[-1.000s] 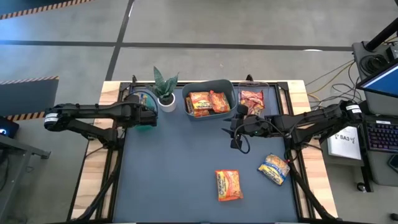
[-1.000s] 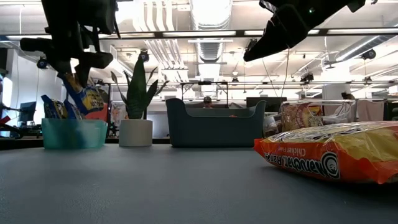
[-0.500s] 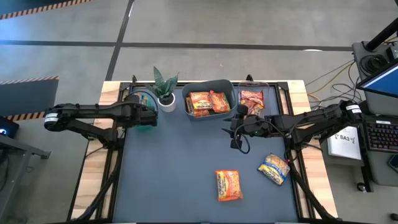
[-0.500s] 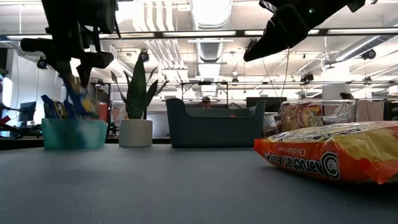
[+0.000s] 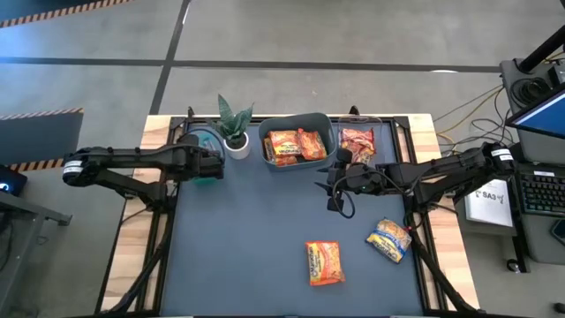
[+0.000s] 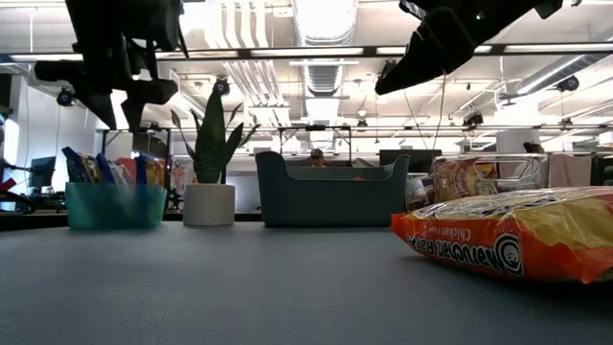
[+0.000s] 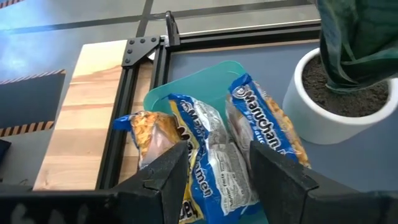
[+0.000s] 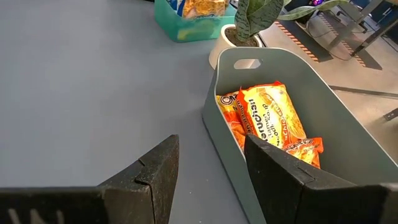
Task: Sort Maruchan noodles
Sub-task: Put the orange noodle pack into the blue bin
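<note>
Left gripper point(image 7: 214, 165) hangs just above the teal bin point(image 7: 186, 84), fingers parted, nothing held; blue Maruchan packets point(image 7: 211, 146) stand upright in that bin beside the potted plant point(image 5: 235, 124); right gripper point(image 8: 208, 168) hovers over the table point(image 5: 256, 230) next to the grey bin point(image 8: 298, 81), jaws apart and empty; orange packets point(image 8: 264, 118) lie in the grey bin; red packets point(image 5: 357, 141) lie by it; one orange packet point(image 5: 324, 262) and one blue-yellow packet point(image 5: 389, 239) lie loose on the table.
</note>
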Motion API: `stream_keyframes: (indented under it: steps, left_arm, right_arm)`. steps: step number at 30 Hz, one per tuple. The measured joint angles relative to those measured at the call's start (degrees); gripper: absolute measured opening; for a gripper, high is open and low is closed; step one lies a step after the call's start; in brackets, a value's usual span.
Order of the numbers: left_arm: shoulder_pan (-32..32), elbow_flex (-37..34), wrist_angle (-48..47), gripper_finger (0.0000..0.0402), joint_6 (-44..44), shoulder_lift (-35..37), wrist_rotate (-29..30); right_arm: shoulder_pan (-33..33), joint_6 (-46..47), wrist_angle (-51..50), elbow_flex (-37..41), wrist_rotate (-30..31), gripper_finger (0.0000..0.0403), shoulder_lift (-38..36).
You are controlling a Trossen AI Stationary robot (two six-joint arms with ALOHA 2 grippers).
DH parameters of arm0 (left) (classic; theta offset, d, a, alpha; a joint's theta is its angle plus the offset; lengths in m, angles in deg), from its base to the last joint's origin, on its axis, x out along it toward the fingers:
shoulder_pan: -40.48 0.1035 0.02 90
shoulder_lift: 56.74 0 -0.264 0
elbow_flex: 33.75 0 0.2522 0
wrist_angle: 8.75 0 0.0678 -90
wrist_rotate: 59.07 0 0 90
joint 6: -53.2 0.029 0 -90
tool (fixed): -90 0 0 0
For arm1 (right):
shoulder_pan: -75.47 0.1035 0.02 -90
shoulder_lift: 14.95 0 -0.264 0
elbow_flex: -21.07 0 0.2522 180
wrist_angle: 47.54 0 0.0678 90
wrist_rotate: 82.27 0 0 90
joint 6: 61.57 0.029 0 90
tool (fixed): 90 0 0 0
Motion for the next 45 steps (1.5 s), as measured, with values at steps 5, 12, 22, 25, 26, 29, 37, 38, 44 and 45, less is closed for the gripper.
stream_keyframes:
  steps: [5, 12, 22, 25, 26, 29, 37, 38, 44, 45]
  left_arm:
    - [0.00, 0.00, 1.36, 0.0155, 1.05, 0.00, 0.44]
    - [-1.04, 0.15, 1.37, 0.0155, 2.69, 0.00, 0.30]
    - [-17.38, 5.77, 2.34, 0.0155, 4.31, 0.01, 2.18]
    - [-25.06, 5.99, 4.83, 0.0155, 4.33, -0.03, 5.69]
    - [-27.54, 5.97, 6.03, 0.0155, 4.49, -0.02, 6.78]
    - [-34.28, 5.44, 9.68, 0.0155, 5.54, -0.12, 9.82]
    - [-43.69, 5.38, 18.74, 0.0155, 14.74, -4.71, 22.32]
    - [-43.84, 5.38, 19.74, 0.0155, 16.66, -5.52, 23.25]
    - [-43.82, 5.35, 25.41, 0.0155, 25.60, -10.45, 24.55]
    - [-43.92, 5.34, 26.47, 0.0155, 26.57, -11.27, 24.43]
  right_arm:
    - [0.00, 0.00, 0.00, 0.00, 0.00, 0.0173, 0.00]
    - [0.00, 0.00, -0.21, 0.00, 0.00, 0.0173, 0.00]
    - [0.02, 4.50, -0.38, 0.00, -0.05, 0.0173, 0.00]
    - [0.04, 7.34, -0.59, 0.00, -0.13, 0.0173, -0.02]
    - [0.11, 8.64, -0.59, 0.00, -0.25, 0.0173, -0.02]
    - [0.37, 14.21, -0.59, 0.00, -1.41, 0.0173, -0.02]
    - [5.21, 31.12, -0.70, -0.47, -8.42, 0.0173, 3.06]
    - [5.83, 33.01, -0.57, -1.12, -9.91, 0.0173, 3.46]
    - [9.51, 41.51, -2.55, -6.70, -19.53, 0.0173, 5.64]
    - [10.19, 43.06, -4.21, -8.02, -20.39, 0.0173, 6.18]
